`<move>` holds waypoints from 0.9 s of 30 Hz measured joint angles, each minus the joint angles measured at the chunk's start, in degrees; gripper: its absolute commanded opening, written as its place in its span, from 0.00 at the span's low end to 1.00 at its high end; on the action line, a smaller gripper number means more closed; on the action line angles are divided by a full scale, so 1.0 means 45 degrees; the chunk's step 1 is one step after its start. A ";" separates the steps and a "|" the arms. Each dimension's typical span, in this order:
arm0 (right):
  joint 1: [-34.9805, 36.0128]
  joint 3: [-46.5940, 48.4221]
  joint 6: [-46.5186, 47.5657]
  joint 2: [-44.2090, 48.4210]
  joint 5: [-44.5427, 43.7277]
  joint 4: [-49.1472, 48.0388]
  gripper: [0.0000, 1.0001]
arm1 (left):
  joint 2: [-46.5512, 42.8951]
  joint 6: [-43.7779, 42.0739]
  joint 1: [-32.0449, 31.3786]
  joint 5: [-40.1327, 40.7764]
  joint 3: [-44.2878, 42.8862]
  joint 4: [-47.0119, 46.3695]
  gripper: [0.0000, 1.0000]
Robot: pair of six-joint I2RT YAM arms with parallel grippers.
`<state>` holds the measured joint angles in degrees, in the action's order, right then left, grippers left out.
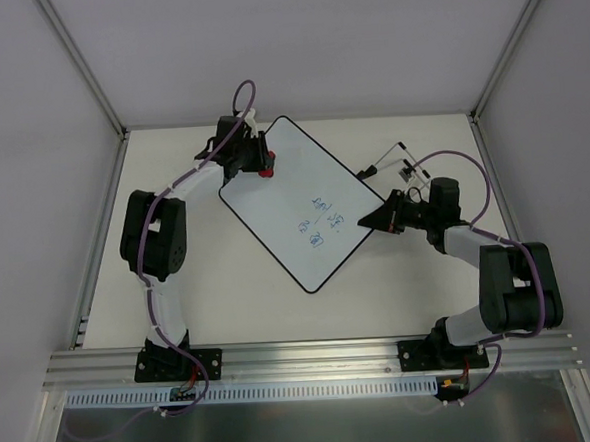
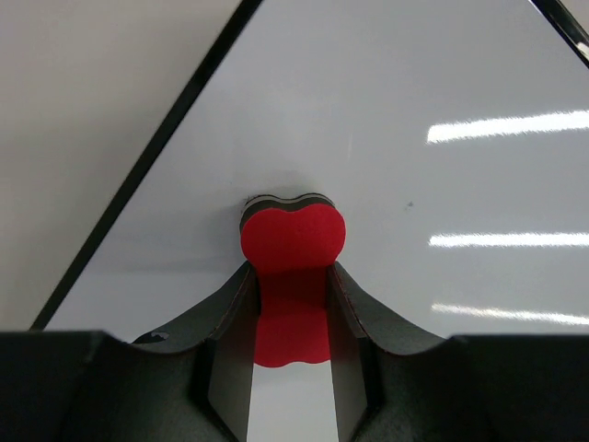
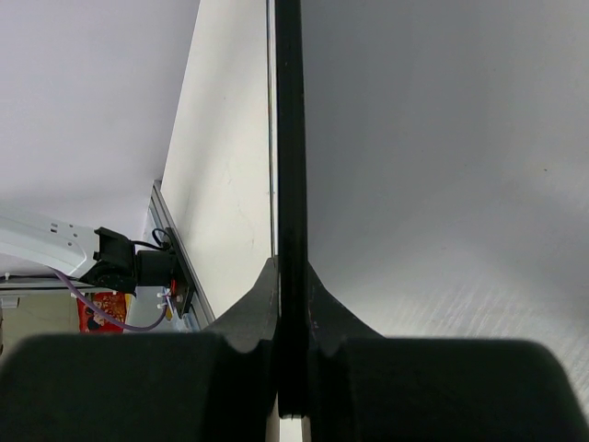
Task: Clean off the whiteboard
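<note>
- Table: a pale surface with grey walls on three sides. Both arms are bolted to a rail at its near edge.
- Whiteboard: is held up over the middle of the table, turned diagonally so that one corner points toward the arms. It is white with a thin black rim, seen large from the left wrist and edge-on from the right wrist.
- Left arm: reaches up and inward to the far left corner of the whiteboard.
- Right arm: bends inward to the right corner of the whiteboard.
- Right gripper: its jaws are closed tight on the black rim, which runs straight between the fingers.
- Left gripper: its jaws are pinched on the waist of the eraser and stand over the board.
- Blue handwriting: a few short lines on the near right half of the board, well apart from the eraser.
- Eraser: small, red and bone-shaped. Its dark-edged far end meets the white surface near the far left edge.
</note>
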<state>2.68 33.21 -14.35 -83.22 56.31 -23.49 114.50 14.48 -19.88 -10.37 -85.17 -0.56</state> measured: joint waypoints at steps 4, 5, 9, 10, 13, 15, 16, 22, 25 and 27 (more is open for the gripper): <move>0.0000 0.0005 0.0000 0.0005 -0.0015 0.0063 0.00 | 0.0321 0.0015 0.0194 0.0141 -0.0418 0.0151 0.00; 0.0000 0.0005 0.0000 0.0005 -0.0024 0.0097 0.00 | 0.0350 0.0019 0.0180 0.0146 -0.0452 0.0185 0.00; 0.0000 0.0000 0.0005 0.0005 -0.0019 0.0146 0.00 | 0.0364 0.0083 0.0117 0.0146 -0.0471 0.0199 0.00; 0.0000 0.0005 0.0005 0.0005 -0.0019 0.0170 0.00 | 0.0364 0.0073 0.0058 0.0243 -0.0471 0.0199 0.00; 0.0000 0.0000 0.0005 0.0005 -0.0019 0.0248 0.00 | 0.0359 0.0073 -0.0282 0.0500 -0.0461 0.0097 0.00; 0.0000 0.0000 0.0005 0.0005 -0.0024 0.0340 0.00 | 0.0296 0.0087 -0.0617 0.0641 -0.0408 -0.0063 0.00; 0.0000 0.0000 0.0010 0.0005 -0.0024 0.0364 0.00 | 0.0214 0.0117 -0.0826 0.0729 -0.0296 -0.0189 0.00; 0.0000 0.0000 0.0039 0.0005 0.0005 0.0432 0.00 | -0.0573 0.0500 -0.2113 0.0753 0.0738 -0.0748 0.00; 0.0000 0.0000 0.0083 0.0005 0.0034 0.0432 0.00 | -0.0996 0.0758 -0.2516 0.0651 0.1418 -0.1073 0.00; 0.0000 0.0000 0.0087 0.0005 0.0034 0.0432 0.00 | -0.1326 0.0991 -0.2710 0.0588 0.1991 -0.1253 0.00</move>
<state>2.68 33.21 -13.96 -83.20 56.47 -21.54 108.53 18.94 -32.08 -7.73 -76.20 -6.20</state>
